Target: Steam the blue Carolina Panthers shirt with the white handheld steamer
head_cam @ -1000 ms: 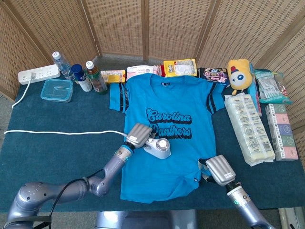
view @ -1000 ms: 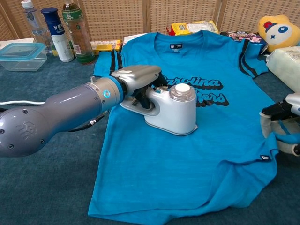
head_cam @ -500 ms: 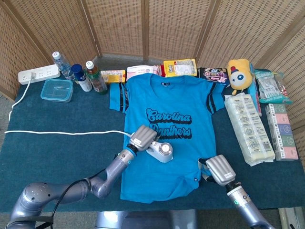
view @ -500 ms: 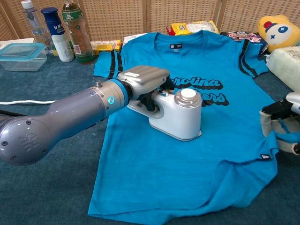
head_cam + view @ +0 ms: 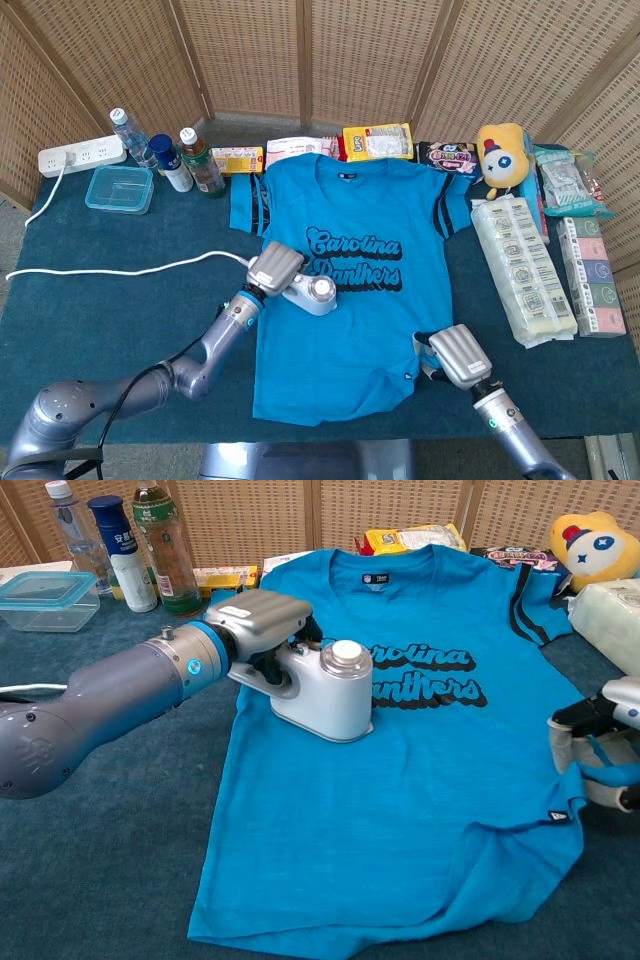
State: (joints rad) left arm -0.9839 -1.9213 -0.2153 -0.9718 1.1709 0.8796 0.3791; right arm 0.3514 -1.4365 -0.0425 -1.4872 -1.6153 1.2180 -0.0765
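I can read "Carolina Panthers" in dark script across the chest of the blue shirt (image 5: 355,270); from the chest view the white steamer (image 5: 318,689) covers the left start of both words. Other packaging print is too small to read.

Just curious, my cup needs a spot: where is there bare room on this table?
Bare green cloth lies left of the blue shirt, below the white cord. The back edge by the bottles and the right side by the wrapped packs are crowded.
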